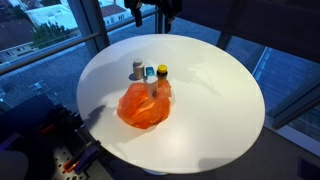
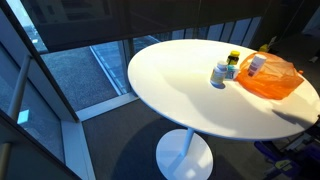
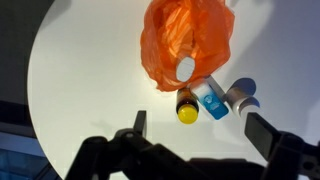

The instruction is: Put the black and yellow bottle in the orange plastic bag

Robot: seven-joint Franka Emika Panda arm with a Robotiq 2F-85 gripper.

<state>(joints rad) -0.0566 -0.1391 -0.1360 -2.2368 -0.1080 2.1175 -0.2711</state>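
The black bottle with a yellow cap stands on the round white table, touching the far edge of the orange plastic bag. Both show in both exterior views, bottle and bag. In the wrist view the bottle is seen from above, just below the bag. A white-capped bottle lies in the bag's mouth. My gripper hangs high above the table's far side, open and empty; its fingers frame the bottles from well above.
A blue bottle and a grey bottle stand right beside the black and yellow one. The table stands on a white pedestal next to tall windows. Dark equipment sits by the table's near edge.
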